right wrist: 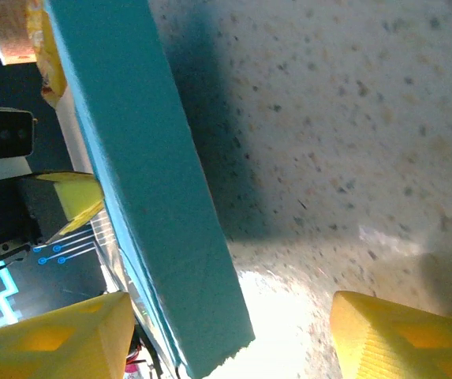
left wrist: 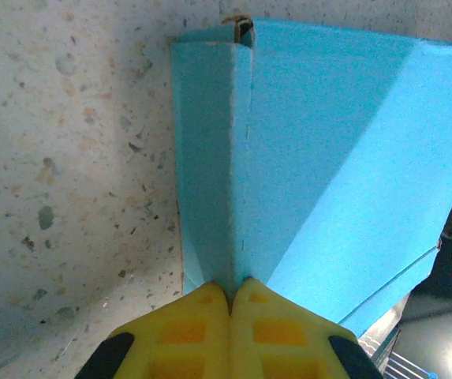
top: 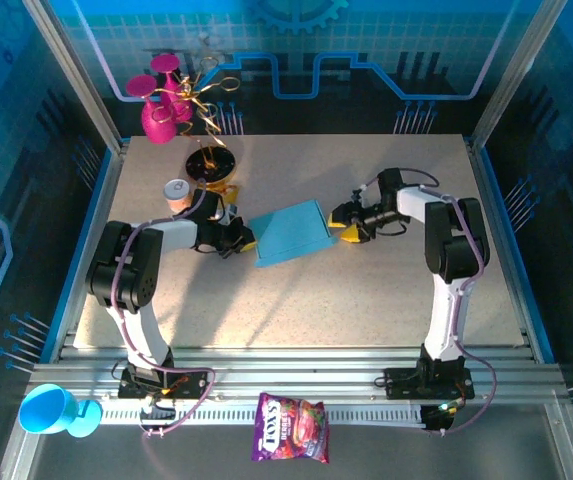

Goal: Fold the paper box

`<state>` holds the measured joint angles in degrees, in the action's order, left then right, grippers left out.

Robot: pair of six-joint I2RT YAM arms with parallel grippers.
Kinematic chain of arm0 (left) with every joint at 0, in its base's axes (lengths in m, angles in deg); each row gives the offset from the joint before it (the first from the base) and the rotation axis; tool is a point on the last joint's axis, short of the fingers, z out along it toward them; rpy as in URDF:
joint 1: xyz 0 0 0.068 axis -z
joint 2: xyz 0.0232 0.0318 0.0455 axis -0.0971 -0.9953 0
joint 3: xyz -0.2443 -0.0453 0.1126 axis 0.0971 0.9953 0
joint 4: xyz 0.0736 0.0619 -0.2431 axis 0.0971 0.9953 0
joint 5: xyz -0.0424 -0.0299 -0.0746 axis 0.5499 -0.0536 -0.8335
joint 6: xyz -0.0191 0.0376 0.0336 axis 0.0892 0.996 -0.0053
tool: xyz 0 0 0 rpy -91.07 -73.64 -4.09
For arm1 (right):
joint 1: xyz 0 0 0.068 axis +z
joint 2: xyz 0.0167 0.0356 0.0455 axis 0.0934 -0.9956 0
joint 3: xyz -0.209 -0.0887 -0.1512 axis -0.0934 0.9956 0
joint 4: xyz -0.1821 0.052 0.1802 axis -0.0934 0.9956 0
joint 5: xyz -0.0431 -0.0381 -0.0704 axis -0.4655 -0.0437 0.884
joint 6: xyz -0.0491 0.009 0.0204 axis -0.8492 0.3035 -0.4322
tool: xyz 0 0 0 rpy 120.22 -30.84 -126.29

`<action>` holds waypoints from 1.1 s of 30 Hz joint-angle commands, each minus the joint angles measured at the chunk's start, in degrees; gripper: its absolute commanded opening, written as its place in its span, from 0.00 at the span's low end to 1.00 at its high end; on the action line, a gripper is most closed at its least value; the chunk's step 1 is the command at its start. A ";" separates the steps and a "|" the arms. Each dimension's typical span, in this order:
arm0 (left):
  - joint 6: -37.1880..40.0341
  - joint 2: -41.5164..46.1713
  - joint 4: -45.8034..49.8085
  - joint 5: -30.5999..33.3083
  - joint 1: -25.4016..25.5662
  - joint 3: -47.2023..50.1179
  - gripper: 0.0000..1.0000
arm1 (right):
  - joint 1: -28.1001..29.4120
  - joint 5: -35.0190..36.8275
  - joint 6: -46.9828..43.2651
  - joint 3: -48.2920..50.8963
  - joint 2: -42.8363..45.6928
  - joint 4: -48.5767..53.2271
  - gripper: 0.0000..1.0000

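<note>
Showing creases, lt-blue paper box (top: 291, 232) w/ one flap folded.

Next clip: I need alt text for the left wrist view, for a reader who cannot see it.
The yellow left gripper is pinched shut on a raised crease of the light-blue paper box, at the box's near edge. The box spreads away from the camera, with the speckled table bare to its left.

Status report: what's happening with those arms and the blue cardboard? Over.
Left gripper shut on edge of light-blue cardboard paper box. Right gripper open around opposite edge. Small round can beside left arm, off the box.
</note>
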<state>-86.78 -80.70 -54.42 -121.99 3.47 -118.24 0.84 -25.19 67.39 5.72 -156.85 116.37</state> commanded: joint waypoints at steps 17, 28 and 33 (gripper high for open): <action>1.99 -1.01 3.28 0.70 -0.86 2.65 0.03 | 6.05 -15.40 5.60 -4.02 -7.91 -7.24 0.66; -3.22 4.53 -1.59 -1.15 -1.22 2.55 0.38 | 5.98 -17.75 23.90 2.93 -4.86 -25.74 0.44; -13.68 12.81 -8.38 -0.56 -3.39 5.14 0.62 | 4.55 -18.06 41.83 9.19 -3.21 -43.72 0.34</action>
<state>-93.44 -73.27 -57.65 -122.71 1.98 -114.53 6.34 -41.91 95.45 11.84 -162.69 86.07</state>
